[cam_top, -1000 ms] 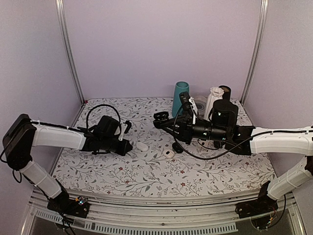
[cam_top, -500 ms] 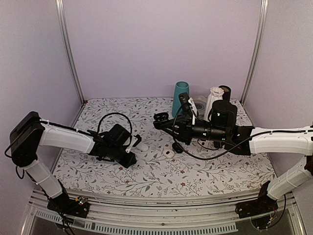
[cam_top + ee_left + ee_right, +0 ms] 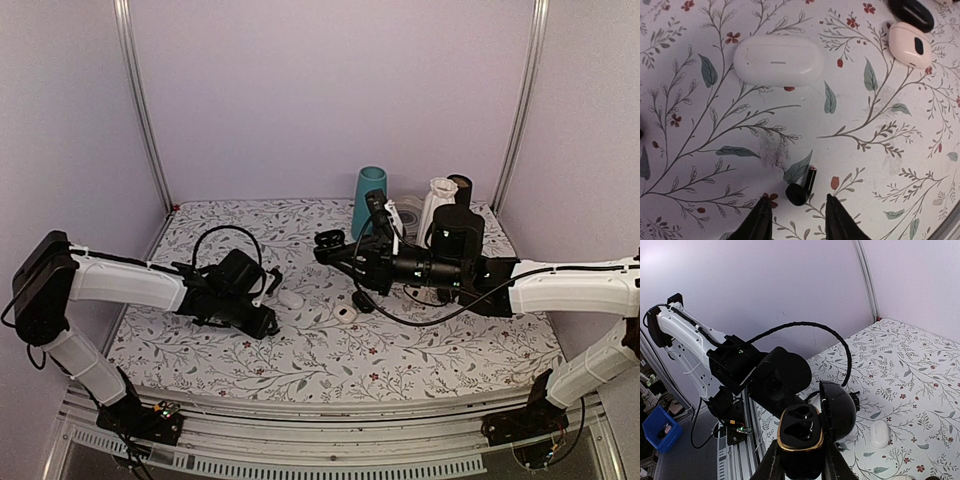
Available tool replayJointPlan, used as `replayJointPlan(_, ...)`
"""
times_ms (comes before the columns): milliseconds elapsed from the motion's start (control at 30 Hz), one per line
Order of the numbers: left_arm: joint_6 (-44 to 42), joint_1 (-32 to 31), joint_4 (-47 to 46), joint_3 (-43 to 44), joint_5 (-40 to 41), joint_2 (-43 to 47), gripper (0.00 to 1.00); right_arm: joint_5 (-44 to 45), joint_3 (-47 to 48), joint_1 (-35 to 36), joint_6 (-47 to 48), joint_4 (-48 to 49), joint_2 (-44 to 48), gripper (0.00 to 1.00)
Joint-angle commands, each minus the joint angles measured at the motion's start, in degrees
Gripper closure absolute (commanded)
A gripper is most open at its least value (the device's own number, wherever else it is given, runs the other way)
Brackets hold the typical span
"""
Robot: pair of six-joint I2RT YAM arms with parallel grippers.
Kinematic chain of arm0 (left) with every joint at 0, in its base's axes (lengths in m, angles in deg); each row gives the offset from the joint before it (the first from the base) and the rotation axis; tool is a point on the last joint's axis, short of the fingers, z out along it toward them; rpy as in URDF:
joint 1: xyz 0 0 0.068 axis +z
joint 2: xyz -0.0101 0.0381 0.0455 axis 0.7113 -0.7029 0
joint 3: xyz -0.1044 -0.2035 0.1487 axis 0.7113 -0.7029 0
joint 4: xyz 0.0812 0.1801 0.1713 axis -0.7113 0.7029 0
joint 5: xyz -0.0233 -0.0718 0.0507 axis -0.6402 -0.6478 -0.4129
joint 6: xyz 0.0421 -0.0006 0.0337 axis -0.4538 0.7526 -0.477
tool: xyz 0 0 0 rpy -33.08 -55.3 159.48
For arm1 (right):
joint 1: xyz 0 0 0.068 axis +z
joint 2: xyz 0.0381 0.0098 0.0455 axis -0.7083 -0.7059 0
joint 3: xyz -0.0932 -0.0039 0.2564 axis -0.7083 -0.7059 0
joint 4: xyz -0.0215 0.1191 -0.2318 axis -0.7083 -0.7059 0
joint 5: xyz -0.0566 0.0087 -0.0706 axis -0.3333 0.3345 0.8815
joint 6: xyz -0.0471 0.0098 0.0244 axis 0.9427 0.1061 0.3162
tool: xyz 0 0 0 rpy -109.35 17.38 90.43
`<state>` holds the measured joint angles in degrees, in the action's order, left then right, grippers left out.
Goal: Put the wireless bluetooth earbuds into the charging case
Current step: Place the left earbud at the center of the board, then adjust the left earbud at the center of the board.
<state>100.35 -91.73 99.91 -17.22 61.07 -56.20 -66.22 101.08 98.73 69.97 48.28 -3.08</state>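
We saw the left arm [image 3: 130, 285] reaching low across the floral bench [image 3: 400, 360], its wrist tipped down so that the left jaws pointed at the cloth. They stood apart, grasping nothing. The right arm [image 3: 560, 285] stretched level from the other side, raised above the bench, and its right jaws were clenched on the charging case [image 3: 799, 432].

One earbud [image 3: 800, 186] lay on the bench between the left fingertips and just ahead of them, with a gap on each side. It was small, black and glossy, with a short stem and a rounded head. The charging case was black with a gold rim. Its lid was swung open and both sockets were bare.

We counted two arms, one earbud in view and one open black case. There was also one closed white oval case [image 3: 778, 60] beyond the earbud, and one cream oval piece [image 3: 910, 45] with a dark mark. One black oval piece [image 3: 912, 14] lay just beside the cream one, and we could not tell what either was. A single teal cup [image 3: 369, 198] stood at the back.
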Motion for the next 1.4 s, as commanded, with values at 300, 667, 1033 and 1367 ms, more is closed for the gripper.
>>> replayJointPlan(300, 25.8, -0.7, 1.9, -1.5, -2.3, 6.6, 0.74, 0.2, -0.1, -0.4, 0.6, 0.3, -1.0, 0.97)
replayJointPlan(667, 39.6, -2.6, -5.8, -4.6, -2.7, 5.4, 0.66, 0.3, -0.9, -0.5, 1.3, 0.4, -0.3, 0.97)
replayJointPlan(1033, 40.0, -3.5, -7.5, -3.2, -0.9, 1.4, 0.60, 0.4, -1.2, -0.4, 1.3, 0.5, 0.2, 0.97)
replayJointPlan(1367, 35.1, -4.5, -3.9, 5.0, 2.2, -3.9, 0.58, 0.9, -1.5, -0.5, 1.3, 0.3, 1.2, 0.97)
